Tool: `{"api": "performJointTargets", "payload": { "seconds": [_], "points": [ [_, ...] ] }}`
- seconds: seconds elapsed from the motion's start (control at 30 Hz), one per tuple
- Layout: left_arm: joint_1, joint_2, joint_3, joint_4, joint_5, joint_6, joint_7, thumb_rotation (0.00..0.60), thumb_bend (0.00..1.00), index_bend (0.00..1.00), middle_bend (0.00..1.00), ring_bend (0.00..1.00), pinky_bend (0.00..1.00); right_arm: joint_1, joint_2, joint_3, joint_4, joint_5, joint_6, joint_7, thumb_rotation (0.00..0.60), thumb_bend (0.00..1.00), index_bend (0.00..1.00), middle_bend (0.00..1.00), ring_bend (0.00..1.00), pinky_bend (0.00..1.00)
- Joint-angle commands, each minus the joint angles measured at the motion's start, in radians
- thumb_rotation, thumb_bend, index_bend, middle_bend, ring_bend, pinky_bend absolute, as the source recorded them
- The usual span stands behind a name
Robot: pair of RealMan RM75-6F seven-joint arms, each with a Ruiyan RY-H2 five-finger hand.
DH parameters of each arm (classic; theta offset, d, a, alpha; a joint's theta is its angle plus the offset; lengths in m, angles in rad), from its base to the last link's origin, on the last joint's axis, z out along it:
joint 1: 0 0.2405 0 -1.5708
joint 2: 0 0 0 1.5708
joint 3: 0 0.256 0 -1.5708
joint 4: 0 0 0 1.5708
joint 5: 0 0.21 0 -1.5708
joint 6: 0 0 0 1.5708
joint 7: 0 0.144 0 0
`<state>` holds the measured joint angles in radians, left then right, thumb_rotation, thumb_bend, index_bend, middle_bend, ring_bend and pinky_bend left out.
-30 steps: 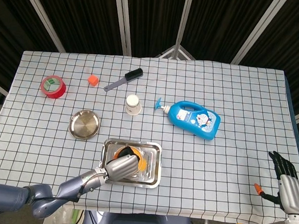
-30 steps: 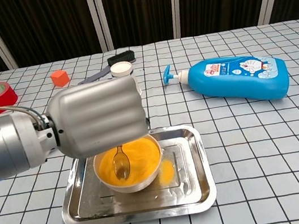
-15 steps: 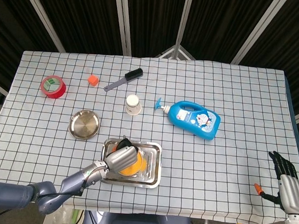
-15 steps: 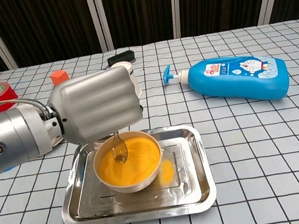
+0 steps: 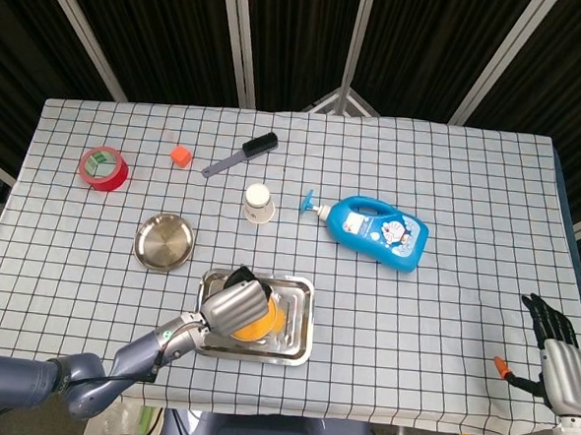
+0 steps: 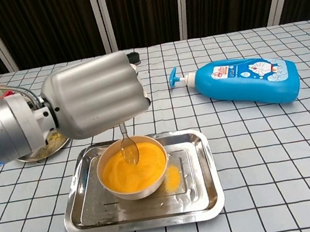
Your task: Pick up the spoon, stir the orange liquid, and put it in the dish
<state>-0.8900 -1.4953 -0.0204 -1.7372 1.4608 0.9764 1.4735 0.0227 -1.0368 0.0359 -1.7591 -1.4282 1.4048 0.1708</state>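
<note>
Checked-cloth table (image 5: 470, 189), steel tray (image 5: 299, 322), round dish (image 5: 165, 241), paper cup (image 5: 258, 204), blue bottle (image 5: 380, 230), brush (image 5: 241, 154), red tape (image 5: 104, 168), orange cube (image 5: 181, 156)

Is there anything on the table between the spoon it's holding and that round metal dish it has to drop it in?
Nothing visible. The left hand holds the spoon over the bowl of orange liquid; the round dish lies up-left of the tray, only bare cloth between.

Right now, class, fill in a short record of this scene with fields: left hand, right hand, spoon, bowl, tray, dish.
left hand: grips the spoon above the bowl
right hand: idle at the table's near right edge, holding nothing
spoon: upright, tip at the orange liquid
bowl: white, inside the tray
tray: steel, rectangular, some orange spilled in it
dish: round, metal, left of the tray
</note>
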Motion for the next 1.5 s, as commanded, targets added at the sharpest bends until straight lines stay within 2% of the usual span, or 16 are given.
{"api": "performJointTargets", "payload": {
  "seconds": [0.03, 0.4, 0.97, 1.5],
  "points": [
    [-0.002, -0.001, 0.001, -0.009, 0.002, -0.004, -0.003, 0.6, 0.72, 0.83, 1.0, 1.0, 1.0, 0.0, 0.001, 0.0, 0.0, 0.001, -0.001, 0.002, 0.6, 0.31, 0.0, 0.0, 0.0, 0.0],
    [0.0, -0.015, 0.007, -0.034, 0.0, -0.005, -0.006, 0.6, 0.72, 0.83, 1.0, 1.0, 1.0, 0.001, 0.002, 0.001, 0.001, 0.002, -0.003, 0.002, 0.6, 0.31, 0.0, 0.0, 0.0, 0.0],
    [0.012, 0.013, 0.027, -0.076, 0.0, -0.009, -0.003, 0.6, 0.72, 0.83, 1.0, 1.0, 1.0, 0.001, 0.001, 0.0, -0.001, 0.001, -0.002, -0.001, 0.6, 0.31, 0.0, 0.0, 0.0, 0.0],
    [0.008, -0.041, 0.027, -0.01, -0.041, -0.023, 0.033, 0.6, 0.72, 0.83, 1.0, 1.0, 1.0, 0.0, 0.003, 0.0, -0.002, 0.002, -0.003, 0.004, 0.6, 0.31, 0.0, 0.0, 0.0, 0.0]
  ]
}}
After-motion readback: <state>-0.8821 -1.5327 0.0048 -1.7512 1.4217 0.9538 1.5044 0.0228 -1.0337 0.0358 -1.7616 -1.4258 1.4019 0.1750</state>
